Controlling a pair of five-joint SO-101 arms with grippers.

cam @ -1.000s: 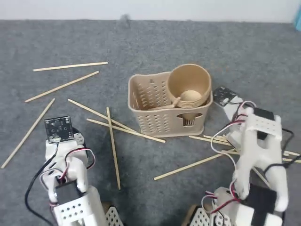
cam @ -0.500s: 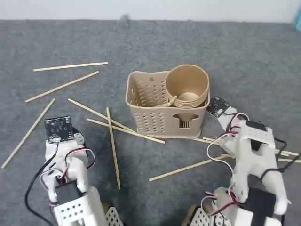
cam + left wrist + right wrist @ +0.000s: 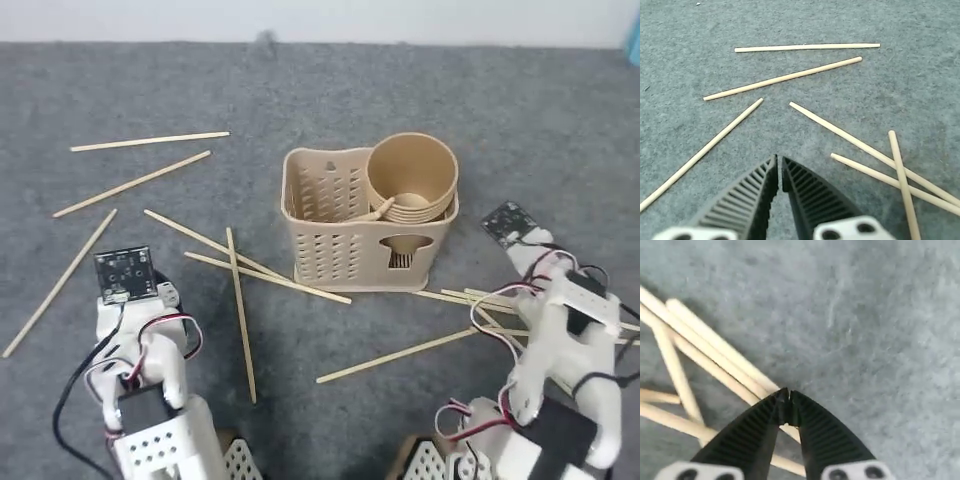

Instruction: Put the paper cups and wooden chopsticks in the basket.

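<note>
A tan plastic basket (image 3: 340, 245) stands mid-table with nested paper cups (image 3: 412, 172) in its right half. Wooden chopsticks lie scattered on the grey carpet: several to the left (image 3: 132, 183) and a cluster to the right (image 3: 480, 298). My left gripper (image 3: 778, 159) is shut and holds nothing, low over the carpet, with chopsticks (image 3: 782, 78) fanned out beyond its tips. My right gripper (image 3: 788, 392) is shut, its tips just over crossed chopsticks (image 3: 715, 355) right of the basket. Nothing shows between its fingers.
The left arm (image 3: 140, 350) sits at the front left and the right arm (image 3: 560, 340) at the front right. One long chopstick (image 3: 395, 355) lies in front of the basket. Three crossed chopsticks (image 3: 240, 313) lie between the left arm and the basket.
The right arm drew back from the basket, to the right and toward the front, over the right chopstick cluster. The basket turned and shifted slightly right. The left arm kept still.
</note>
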